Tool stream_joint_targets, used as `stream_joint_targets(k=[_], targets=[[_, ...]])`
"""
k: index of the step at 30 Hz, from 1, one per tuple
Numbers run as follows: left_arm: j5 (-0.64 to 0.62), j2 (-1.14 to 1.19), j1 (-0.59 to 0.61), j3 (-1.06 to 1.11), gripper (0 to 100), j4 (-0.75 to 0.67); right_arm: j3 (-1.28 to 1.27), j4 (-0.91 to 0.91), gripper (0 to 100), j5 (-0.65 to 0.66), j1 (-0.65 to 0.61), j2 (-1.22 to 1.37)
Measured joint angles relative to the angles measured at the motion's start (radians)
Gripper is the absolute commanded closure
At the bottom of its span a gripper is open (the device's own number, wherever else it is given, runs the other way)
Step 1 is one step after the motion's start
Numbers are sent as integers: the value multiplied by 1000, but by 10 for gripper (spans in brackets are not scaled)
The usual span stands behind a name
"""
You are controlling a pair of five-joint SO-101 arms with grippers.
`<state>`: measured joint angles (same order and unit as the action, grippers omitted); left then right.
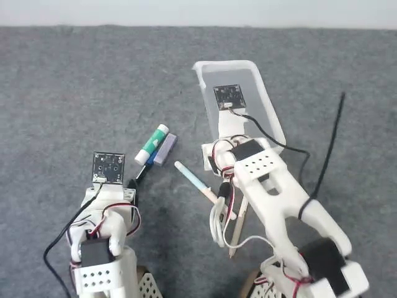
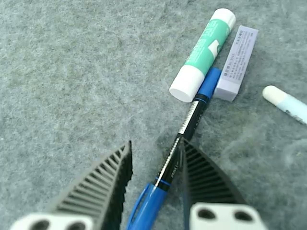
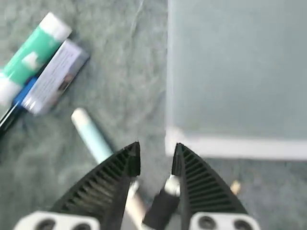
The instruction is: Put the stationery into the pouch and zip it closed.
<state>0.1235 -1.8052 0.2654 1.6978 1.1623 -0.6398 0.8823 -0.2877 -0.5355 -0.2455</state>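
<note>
Straddling the pen, the left gripper is spread, glue and eraser just ahead; the right gripper hangs beside the pouch, grip unclear.

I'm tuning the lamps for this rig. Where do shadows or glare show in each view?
High view: even light, no hard shadows by the glue stick, no glare on the pouch. Left wrist view: only a soft shadow along the blue pen. Right wrist view: the pouch is evenly lit, no highlight.
</note>
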Motion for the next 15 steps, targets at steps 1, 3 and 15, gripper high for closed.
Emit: stream_joint_targets(k=[1, 3, 15], targets=[[0, 0, 0, 0, 852, 0, 3, 35, 875, 0, -11, -18], [0, 0, 0, 0, 852, 0, 6, 103, 875, 2, -26, -48], [0, 0, 0, 0, 852, 0, 6, 279, 802, -178, -80, -60]])
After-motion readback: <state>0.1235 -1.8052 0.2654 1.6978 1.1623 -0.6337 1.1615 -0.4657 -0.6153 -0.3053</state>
